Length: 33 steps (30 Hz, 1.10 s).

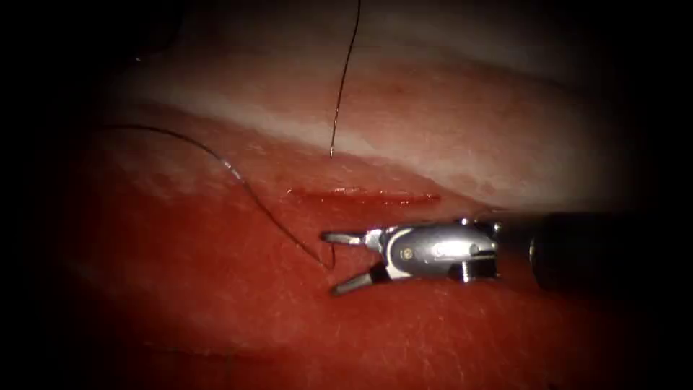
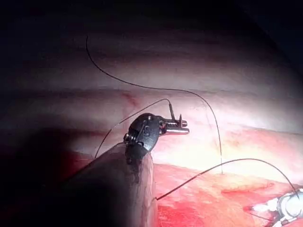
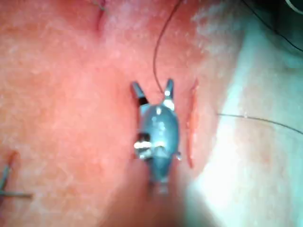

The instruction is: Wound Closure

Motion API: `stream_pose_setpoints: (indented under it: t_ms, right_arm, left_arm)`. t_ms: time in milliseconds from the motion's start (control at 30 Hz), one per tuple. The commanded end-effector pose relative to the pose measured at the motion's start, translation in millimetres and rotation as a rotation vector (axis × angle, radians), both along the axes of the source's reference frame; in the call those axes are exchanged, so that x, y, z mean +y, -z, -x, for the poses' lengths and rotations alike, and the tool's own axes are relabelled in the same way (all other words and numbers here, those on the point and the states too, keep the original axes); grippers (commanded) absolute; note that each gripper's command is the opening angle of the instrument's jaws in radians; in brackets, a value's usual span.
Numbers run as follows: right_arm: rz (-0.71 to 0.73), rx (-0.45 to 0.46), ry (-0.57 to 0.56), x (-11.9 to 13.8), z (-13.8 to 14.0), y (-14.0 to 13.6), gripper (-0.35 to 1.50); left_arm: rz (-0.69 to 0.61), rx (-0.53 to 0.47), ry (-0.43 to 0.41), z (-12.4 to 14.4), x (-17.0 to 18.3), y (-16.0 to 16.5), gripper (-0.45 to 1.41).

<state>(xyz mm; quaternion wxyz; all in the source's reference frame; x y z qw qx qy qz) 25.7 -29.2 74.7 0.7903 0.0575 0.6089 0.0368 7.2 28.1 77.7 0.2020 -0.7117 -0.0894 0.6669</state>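
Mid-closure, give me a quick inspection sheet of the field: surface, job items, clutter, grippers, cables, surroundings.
Surface: tissue, red fluid along the cut.
Job's things: thread meets the tissue above the cut; another strand runs from the left to the right gripper. Needle: in the left gripper.
Clutter: nothing seen.
Grippers: right gripper open, holding nothing, below the cut; left gripper shut on the needle.
Cables: nothing seen.
Surroundings: dark.

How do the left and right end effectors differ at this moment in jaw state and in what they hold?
The right end effector has its jaws spread open around the thread near the cut and grips nothing; the left end effector has its jaws shut on the needle, held up off the tissue. The right lies low over the tissue, below the cut. Both are metal needle drivers.
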Motion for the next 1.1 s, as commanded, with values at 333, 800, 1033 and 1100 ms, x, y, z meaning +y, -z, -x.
stream_pose_setpoints:
  t_ms: [333, 800, 1033, 1100]
  right_arm:
    - [-0.051, 0.017, 0.047, -0.2, -0.1, -0.4, -0.35]
    - [-0.054, 0.019, 0.162, -8.2, -1.2, 5.8, -0.35]
    - [-0.049, 0.023, 0.199, -10.5, -2.3, 8.5, -0.35]
    - [-0.048, 0.023, 0.214, -11.6, -2.6, 9.4, -0.35]
  left_arm:
    - [0.004, -0.001, -0.001, 0.3, 0.5, -0.6, -0.45]
    - [0.004, 0.002, -0.002, 0.5, 0.5, -0.7, -0.45]
    - [-0.001, 0.001, -0.003, 0.4, 0.5, -0.7, -0.45]
    - [-0.001, 0.002, -0.005, 0.4, 0.5, -0.7, -0.45]
